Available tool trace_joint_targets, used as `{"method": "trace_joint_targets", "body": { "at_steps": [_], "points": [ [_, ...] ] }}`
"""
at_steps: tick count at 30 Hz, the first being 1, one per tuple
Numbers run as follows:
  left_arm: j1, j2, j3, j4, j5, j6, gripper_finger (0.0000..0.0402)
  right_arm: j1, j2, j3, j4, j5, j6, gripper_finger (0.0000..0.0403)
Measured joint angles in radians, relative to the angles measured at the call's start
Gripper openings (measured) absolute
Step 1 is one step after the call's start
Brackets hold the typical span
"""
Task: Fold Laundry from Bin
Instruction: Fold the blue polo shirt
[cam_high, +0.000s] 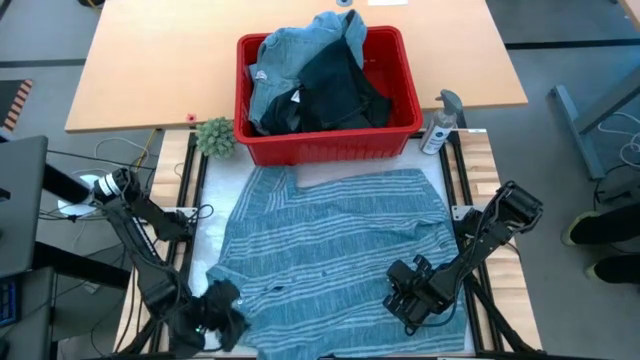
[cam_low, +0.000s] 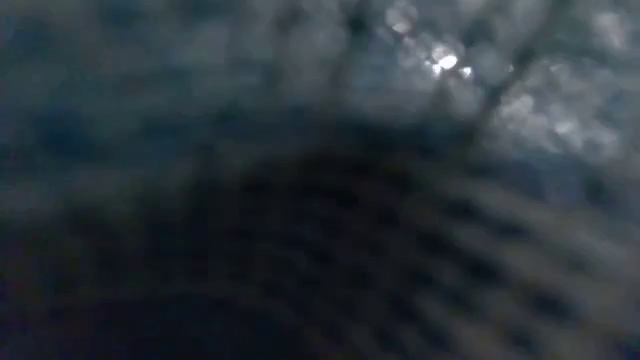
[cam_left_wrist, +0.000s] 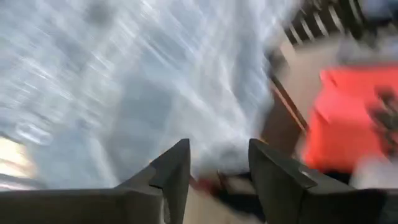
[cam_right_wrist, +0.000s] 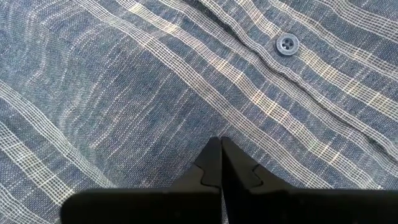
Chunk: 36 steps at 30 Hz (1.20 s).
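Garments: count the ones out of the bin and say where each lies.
1: the striped shirt lies spread on the table in front of the red bin. Others stay piled inside the bin; something may hide beneath the shirt.

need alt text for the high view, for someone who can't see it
A blue-grey striped shirt lies spread over the table in front of a red bin heaped with more laundry. The left gripper is at the shirt's near left corner; the right gripper, shut, is over its near right part.
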Motion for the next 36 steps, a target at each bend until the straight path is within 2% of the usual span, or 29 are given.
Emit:
{"method": "trace_joint_targets", "body": {
  "at_steps": [3,6,7,18,23,27,30,36],
  "points": [
    [0.018,0.005,0.000,-0.127,-0.010,-0.021,0.0084,0.000,0.000,0.000,0.000,0.001,0.000,0.0023],
    [0.031,0.039,0.000,-0.161,0.000,-0.013,0.0020,0.000,0.000,0.000,-0.002,0.002,0.000,0.0028],
    [0.031,0.051,0.000,-0.160,0.005,-0.012,0.0011,0.000,0.000,0.000,-0.002,0.002,0.000,0.0028],
    [0.061,0.270,0.000,-0.148,0.207,-0.078,0.0000,0.000,0.000,-0.001,-0.004,0.004,0.000,0.0027],
    [0.087,0.340,0.000,-0.120,0.287,-0.044,0.0000,0.000,0.000,-0.001,-0.004,0.004,0.000,0.0025],
    [0.125,0.354,0.005,-0.210,0.359,-0.036,0.0000,-0.001,0.000,-0.001,-0.004,0.003,0.000,0.0021],
    [0.152,0.351,0.002,-0.305,0.362,0.003,0.0000,-0.005,0.000,-0.001,-0.005,0.003,0.000,0.0026],
    [0.203,0.351,0.000,-0.395,0.376,0.126,0.0000,-0.037,0.000,-0.001,-0.016,0.003,0.000,0.0026]
  ]
}}
